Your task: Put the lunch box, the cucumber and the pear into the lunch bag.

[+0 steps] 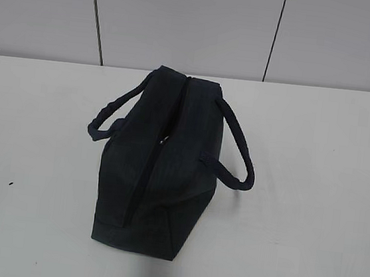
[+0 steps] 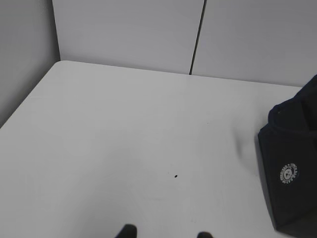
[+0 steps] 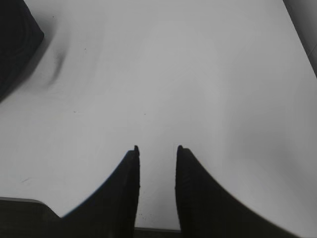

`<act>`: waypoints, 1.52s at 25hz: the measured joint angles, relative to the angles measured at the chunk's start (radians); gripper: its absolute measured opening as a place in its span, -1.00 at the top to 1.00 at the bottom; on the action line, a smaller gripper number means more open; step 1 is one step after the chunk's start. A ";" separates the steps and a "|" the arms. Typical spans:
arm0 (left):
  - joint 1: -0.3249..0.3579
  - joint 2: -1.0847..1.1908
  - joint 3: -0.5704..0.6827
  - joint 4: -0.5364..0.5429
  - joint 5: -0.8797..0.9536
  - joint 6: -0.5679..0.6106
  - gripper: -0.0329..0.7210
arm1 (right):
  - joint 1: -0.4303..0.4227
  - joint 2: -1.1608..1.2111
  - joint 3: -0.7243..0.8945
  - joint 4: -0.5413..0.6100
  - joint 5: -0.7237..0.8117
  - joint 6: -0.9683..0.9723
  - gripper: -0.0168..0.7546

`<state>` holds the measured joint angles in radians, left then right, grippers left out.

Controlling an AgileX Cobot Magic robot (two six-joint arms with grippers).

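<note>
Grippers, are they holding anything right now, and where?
No, nothing is held. The right gripper stands open over bare table, the left gripper too. The lunch bag sits untouched.

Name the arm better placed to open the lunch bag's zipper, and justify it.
Neither clearly, perhaps left. Both the left gripper and right gripper are open, empty, beside the lunch bag; the left view shows more of it.

Only the lunch bag [image 1: 158, 169] is standing in the way, sitting mid-desk [image 1: 306, 246] with its zipper running closed along the top and its two handles [image 1: 240, 151] drooping out to either side. Bare desk is lying open all around it, left, right and in front. The left hand [image 2: 166, 234] and right hand [image 3: 157, 163] are hanging over clear surface, fingers apart and gripping nothing.
</note>
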<state>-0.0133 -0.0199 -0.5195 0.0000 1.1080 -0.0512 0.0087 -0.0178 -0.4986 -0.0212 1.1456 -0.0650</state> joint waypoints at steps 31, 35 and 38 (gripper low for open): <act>0.000 0.000 0.000 0.000 0.000 0.000 0.28 | 0.000 0.000 0.000 0.016 -0.004 -0.002 0.42; 0.000 0.000 0.000 0.000 0.000 0.000 0.28 | 0.000 0.000 0.000 0.010 -0.004 -0.002 0.42; 0.000 0.000 0.000 0.000 0.000 0.000 0.28 | 0.000 0.000 0.000 0.008 -0.004 0.000 0.42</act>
<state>-0.0133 -0.0199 -0.5195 0.0000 1.1080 -0.0512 0.0087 -0.0178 -0.4986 -0.0135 1.1417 -0.0652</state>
